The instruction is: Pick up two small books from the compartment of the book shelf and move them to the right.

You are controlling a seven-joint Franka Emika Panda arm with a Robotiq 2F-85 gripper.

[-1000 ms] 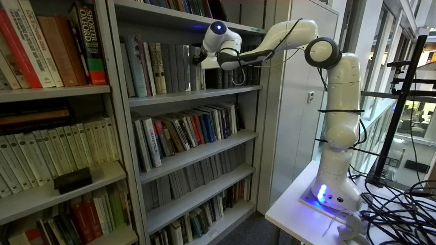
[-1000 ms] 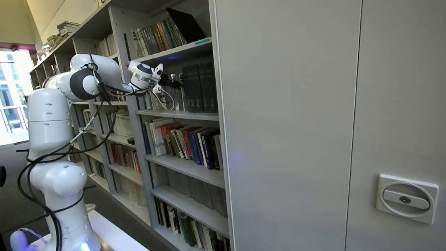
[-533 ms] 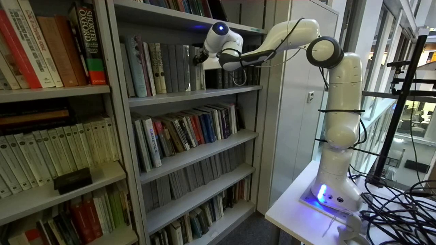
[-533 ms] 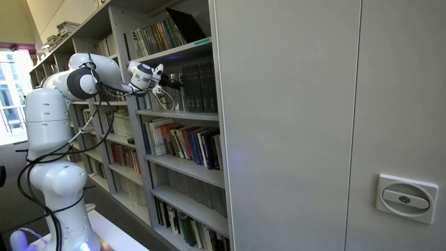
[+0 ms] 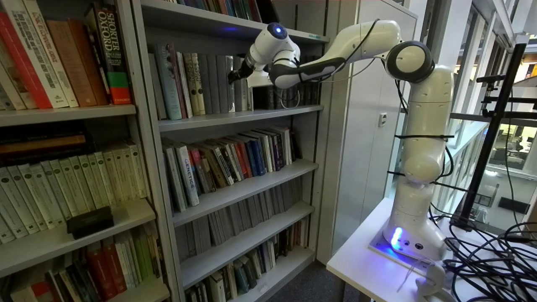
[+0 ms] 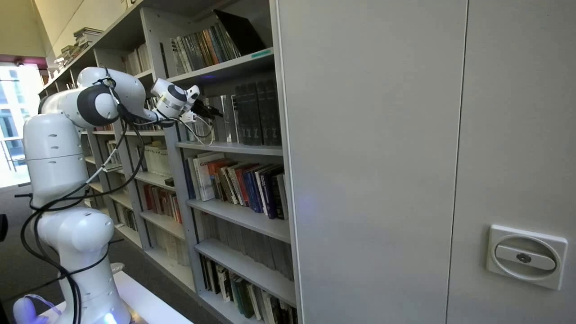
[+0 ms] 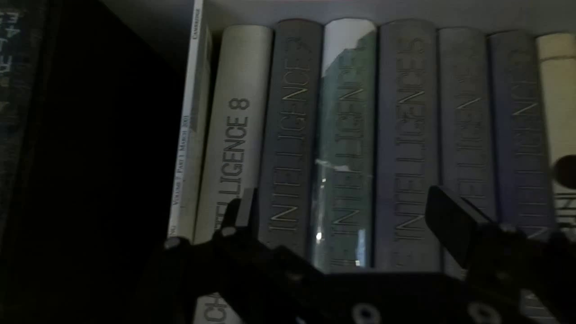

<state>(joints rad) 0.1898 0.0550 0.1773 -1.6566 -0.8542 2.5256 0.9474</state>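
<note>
Books (image 5: 212, 90) stand upright in a row in the compartment (image 5: 201, 121) of the book shelf (image 5: 149, 121), spines facing outward; which two the task means cannot be told. The gripper (image 7: 345, 213) hangs before this row, its fingers (image 7: 450, 225) spread wide, and in the wrist view several spines show between them. Among these are a dark grey spine (image 7: 292, 112), a glossy spine (image 7: 347, 148) that catches the light, and a purplish-grey spine (image 7: 408, 135) lettered INTELLIGENCE 5. One finger overlaps a pale spine (image 7: 236, 139) lettered INTELLIGENCE 8; whether it touches cannot be told. Just beside that stands a thin white spine (image 7: 184, 144) printed with CAMBRIDGE. In both exterior views black volumes (image 6: 258, 112) stand at the end of the same tier. The arm (image 5: 428, 113) rises from a white table (image 5: 356, 256) and reaches across to the shelf. On the tier below, more colourful volumes (image 5: 251, 153) lean, with a white book (image 5: 187, 170) lettered GENETICS near one end.
</note>
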